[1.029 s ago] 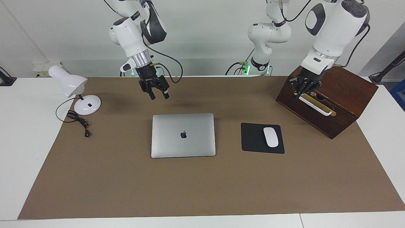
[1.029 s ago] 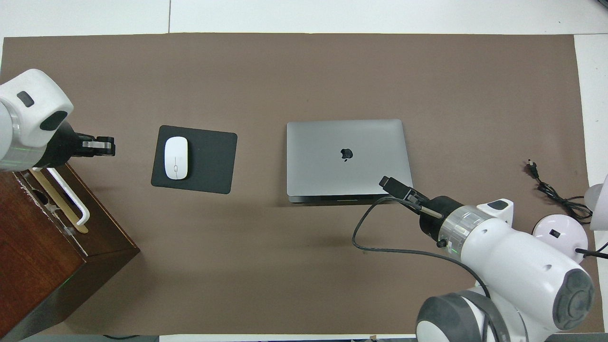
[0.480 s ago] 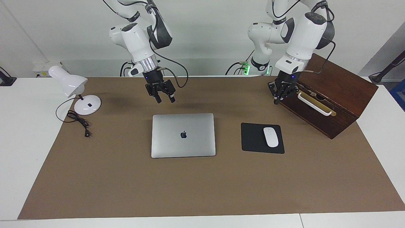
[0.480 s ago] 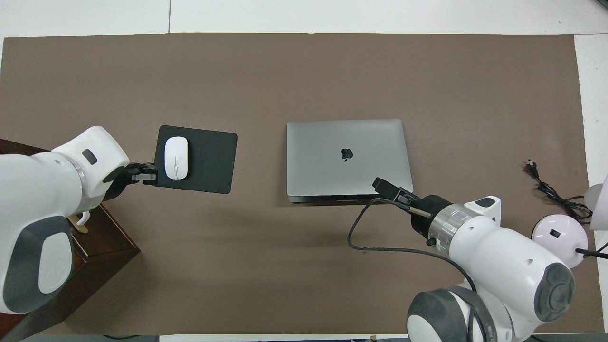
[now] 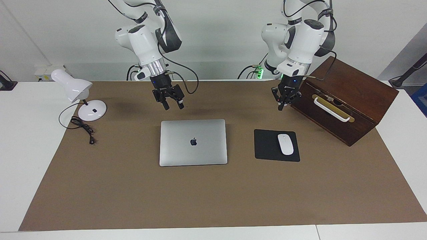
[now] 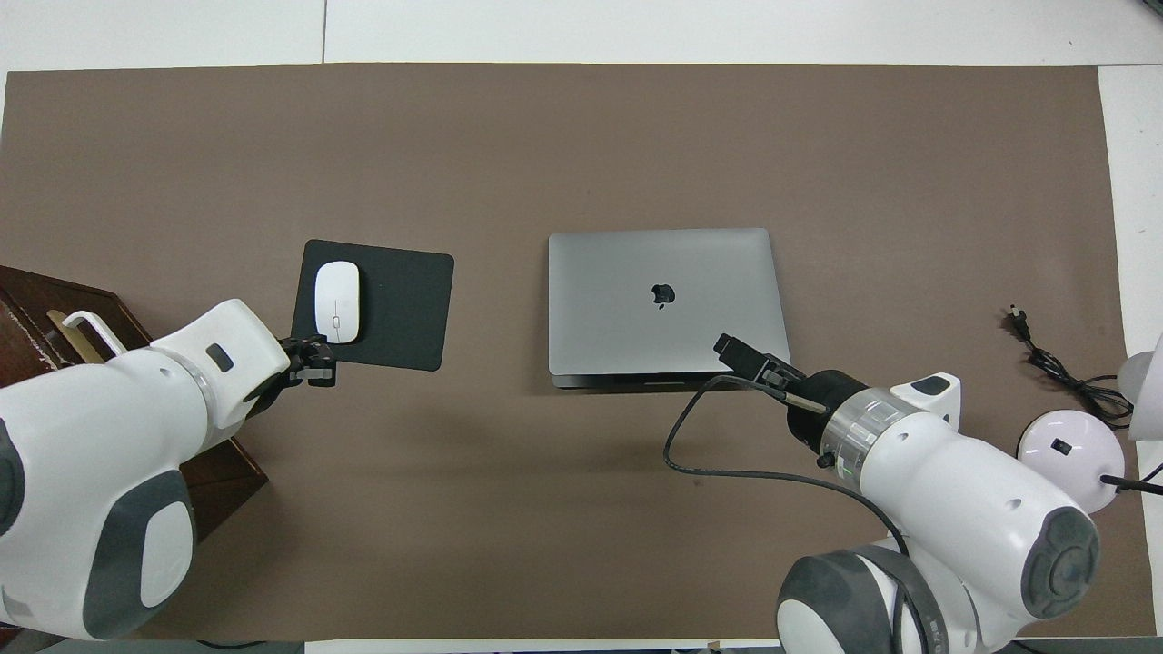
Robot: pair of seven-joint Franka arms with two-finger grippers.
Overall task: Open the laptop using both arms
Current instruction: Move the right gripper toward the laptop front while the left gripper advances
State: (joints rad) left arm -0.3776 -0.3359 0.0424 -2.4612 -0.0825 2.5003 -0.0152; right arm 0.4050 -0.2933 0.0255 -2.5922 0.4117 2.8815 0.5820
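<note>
So far nothing is opened: your laptop [image 5: 193, 142] lies shut mid-surface. The right hand [image 5: 171, 104], fingers apart, hangs above its robot-side edge; the left hand [image 5: 283, 103] hovers beside the wooden box [image 5: 347, 103], grip unreadable.

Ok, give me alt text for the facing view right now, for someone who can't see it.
A closed silver laptop lies flat on a brown mat, both arms raised and touching nothing. The right gripper, fingers open, hangs above the mat just robot-side of the laptop; the left gripper hangs beside a wooden box, above the mat robot-side of the mouse pad.
</note>
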